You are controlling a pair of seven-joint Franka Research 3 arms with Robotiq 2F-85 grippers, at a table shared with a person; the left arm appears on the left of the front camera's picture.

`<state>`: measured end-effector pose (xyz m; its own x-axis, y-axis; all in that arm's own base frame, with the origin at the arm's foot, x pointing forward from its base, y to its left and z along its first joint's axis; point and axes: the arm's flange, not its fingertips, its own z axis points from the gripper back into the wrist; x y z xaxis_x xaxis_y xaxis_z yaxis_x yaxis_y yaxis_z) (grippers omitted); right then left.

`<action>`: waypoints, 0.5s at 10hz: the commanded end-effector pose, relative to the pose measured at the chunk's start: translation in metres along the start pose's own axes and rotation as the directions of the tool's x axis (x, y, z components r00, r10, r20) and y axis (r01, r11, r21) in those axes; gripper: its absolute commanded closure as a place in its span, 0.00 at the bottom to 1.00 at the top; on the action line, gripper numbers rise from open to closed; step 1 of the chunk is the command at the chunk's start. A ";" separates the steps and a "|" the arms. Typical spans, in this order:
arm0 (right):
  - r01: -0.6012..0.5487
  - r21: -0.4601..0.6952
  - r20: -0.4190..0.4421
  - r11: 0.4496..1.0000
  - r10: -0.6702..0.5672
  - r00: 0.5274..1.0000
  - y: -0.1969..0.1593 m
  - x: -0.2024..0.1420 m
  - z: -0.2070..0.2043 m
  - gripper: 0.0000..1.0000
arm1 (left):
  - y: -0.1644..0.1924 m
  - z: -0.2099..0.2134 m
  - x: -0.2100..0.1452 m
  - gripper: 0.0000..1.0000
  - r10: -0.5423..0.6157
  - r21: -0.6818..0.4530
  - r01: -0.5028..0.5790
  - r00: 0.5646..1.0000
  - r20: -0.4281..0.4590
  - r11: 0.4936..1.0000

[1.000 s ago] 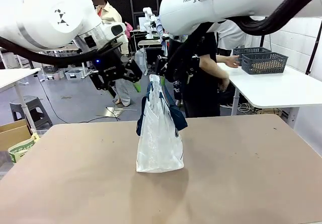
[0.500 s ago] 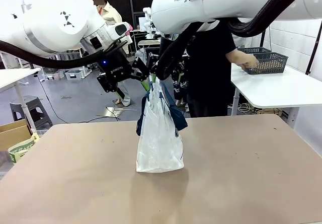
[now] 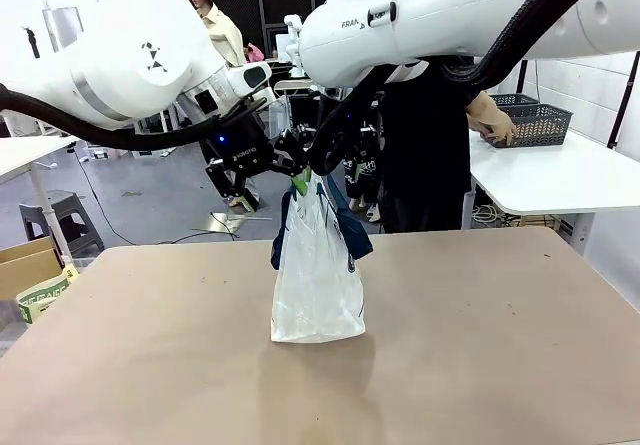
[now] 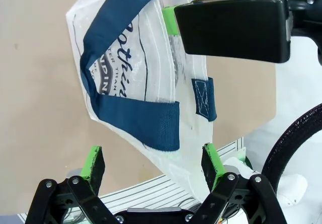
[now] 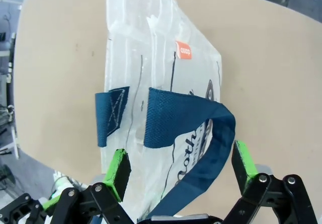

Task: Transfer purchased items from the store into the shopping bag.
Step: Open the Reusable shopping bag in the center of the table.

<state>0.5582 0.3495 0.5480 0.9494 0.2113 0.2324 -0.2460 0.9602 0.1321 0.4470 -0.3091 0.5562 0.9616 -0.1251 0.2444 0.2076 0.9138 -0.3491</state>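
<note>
Flanking shopping bag (image 3: 318, 285), upright mid-table | left gripper (image 4: 153, 161) eleven o'clock, right gripper (image 5: 181, 164) one — jaws wide, empty | pinch opposite sides, not straps (image 5: 166, 118), spread gently | store (image 3: 540, 125) two o'clock

I see the shopping bag (image 3: 318, 285) upright on the worktop (image 3: 500, 345), with my left end effector (image 3: 292, 171) and right end effector (image 3: 336, 159) close together just above its top.
</note>
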 end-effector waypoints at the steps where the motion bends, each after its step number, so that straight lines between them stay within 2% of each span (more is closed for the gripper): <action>1: 0.041 -0.001 -0.034 0.999 -0.041 0.999 -0.002 0.001 -0.004 0.00 | -0.001 -0.010 0.009 0.00 0.012 -0.038 -0.012 1.000 0.002 0.999; 5: 0.056 -0.013 -0.058 0.998 -0.056 0.997 -0.007 0.005 -0.013 0.00 | 0.010 -0.031 0.025 0.00 0.081 -0.003 -0.081 0.997 0.011 0.997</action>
<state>0.5626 0.3439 0.5346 0.9631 0.1914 0.1892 -0.2167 0.9684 0.1232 0.4719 -0.3126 0.5295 0.9701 -0.0876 0.2263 0.1686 0.9142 -0.3686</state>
